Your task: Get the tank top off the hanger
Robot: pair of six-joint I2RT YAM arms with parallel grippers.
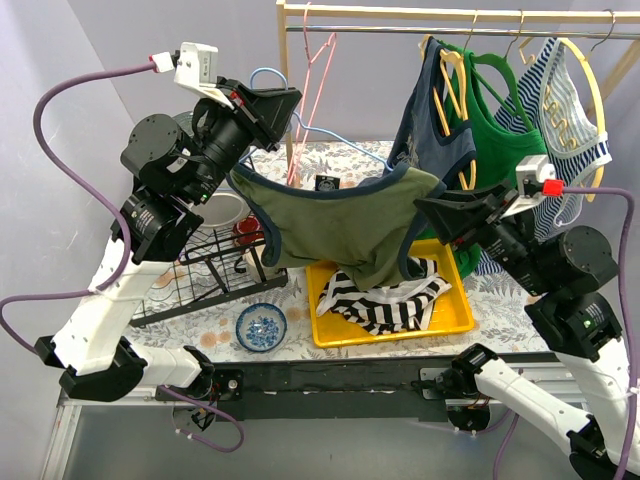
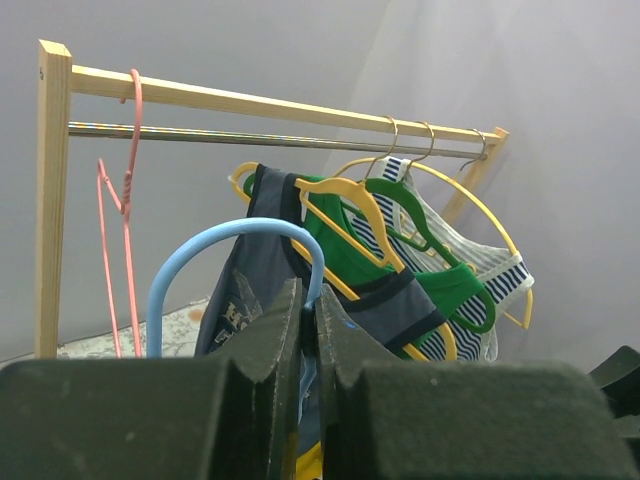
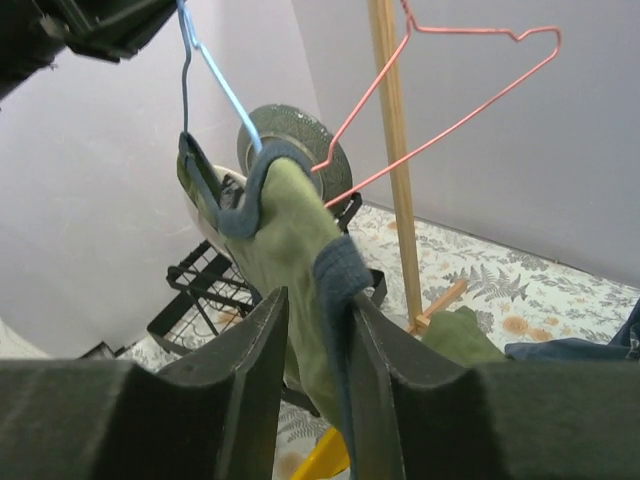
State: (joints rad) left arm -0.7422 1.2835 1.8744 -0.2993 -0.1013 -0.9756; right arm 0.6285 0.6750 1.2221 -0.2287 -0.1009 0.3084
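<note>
An olive tank top (image 1: 340,215) with dark blue trim hangs stretched between my two grippers, above the yellow tray. Both straps are still on the light blue hanger (image 1: 265,78). My left gripper (image 1: 292,100) is raised at the upper left, and in the left wrist view it (image 2: 308,292) is shut on the blue hanger (image 2: 200,245). My right gripper (image 1: 422,207) is at the tank top's right end. In the right wrist view its jaws (image 3: 318,300) stand apart, with the olive fabric (image 3: 290,220) and its blue-trimmed strap running between them, the strap lying against the right finger. The hanger wire (image 3: 215,75) rises to the upper left.
A wooden rack with a metal rail (image 1: 440,30) carries an empty pink hanger (image 1: 318,60) and several tops on hangers at the right. Below lie a yellow tray (image 1: 462,322) holding a striped garment, a black wire rack (image 1: 200,275), a blue bowl (image 1: 261,327) and a white bowl (image 1: 225,210).
</note>
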